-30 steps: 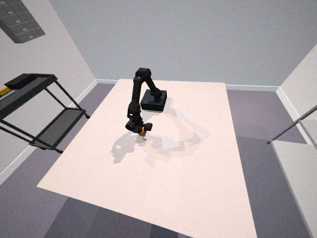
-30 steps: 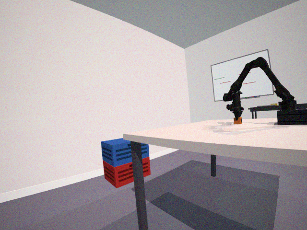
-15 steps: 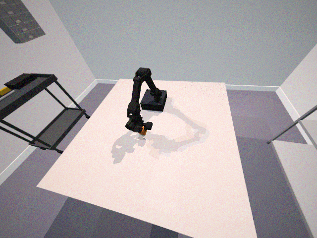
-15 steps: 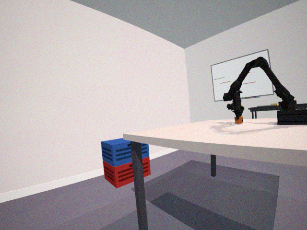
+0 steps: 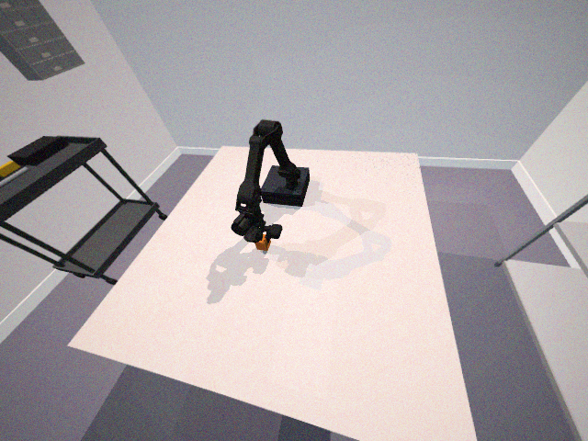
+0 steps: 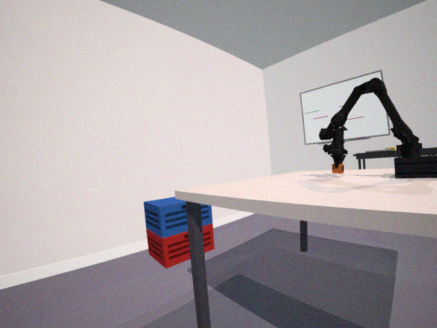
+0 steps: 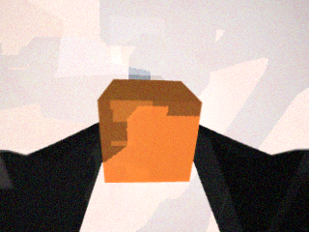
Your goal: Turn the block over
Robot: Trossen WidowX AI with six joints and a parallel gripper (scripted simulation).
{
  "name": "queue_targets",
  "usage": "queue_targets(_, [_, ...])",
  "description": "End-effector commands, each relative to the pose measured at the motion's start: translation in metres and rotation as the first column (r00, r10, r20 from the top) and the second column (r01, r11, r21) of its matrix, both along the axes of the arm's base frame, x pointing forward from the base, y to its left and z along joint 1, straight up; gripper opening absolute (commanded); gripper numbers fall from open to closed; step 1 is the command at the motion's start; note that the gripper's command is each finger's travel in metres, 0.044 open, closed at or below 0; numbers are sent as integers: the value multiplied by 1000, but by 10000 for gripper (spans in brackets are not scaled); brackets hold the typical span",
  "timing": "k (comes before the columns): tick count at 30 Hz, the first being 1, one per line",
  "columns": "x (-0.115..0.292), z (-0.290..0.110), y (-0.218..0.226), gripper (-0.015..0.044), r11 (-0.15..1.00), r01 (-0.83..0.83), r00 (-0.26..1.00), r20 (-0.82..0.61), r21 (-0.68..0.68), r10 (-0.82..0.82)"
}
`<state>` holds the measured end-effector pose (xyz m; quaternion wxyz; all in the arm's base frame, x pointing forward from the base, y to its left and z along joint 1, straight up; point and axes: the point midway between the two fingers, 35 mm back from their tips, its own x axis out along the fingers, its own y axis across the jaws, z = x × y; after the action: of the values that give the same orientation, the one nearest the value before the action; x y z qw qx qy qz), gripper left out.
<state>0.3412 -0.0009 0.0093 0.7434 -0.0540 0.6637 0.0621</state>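
Gripper: black parallel-jaw gripper (image 7: 150,159) clamped on the block's two sides.
Block: small orange cube (image 7: 150,132), at the robot base's (image 5: 285,186) 7 o'clock.
Table: white rectangular tabletop (image 5: 332,294) beneath the cube.

Your block's (image 7: 149,132) marked side not discernible, its flanks covered by fingers, gripper (image 7: 149,193) body cropped at frame bottom.

A pale, rectangular bench (image 5: 332,308) is seen mid-frame; the arm's black square base (image 5: 285,186) sits toward its upper edge.
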Motion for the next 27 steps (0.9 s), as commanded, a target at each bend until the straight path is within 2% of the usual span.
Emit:
queue_targets(1, [2, 2, 0, 0, 1000, 1, 997, 78, 16, -2])
queue_targets(21, [-4, 1, -1, 0, 998, -16, 918, 396, 65, -11])
queue_targets(27, [-5, 1, -1, 0, 998, -19, 908, 418, 67, -11])
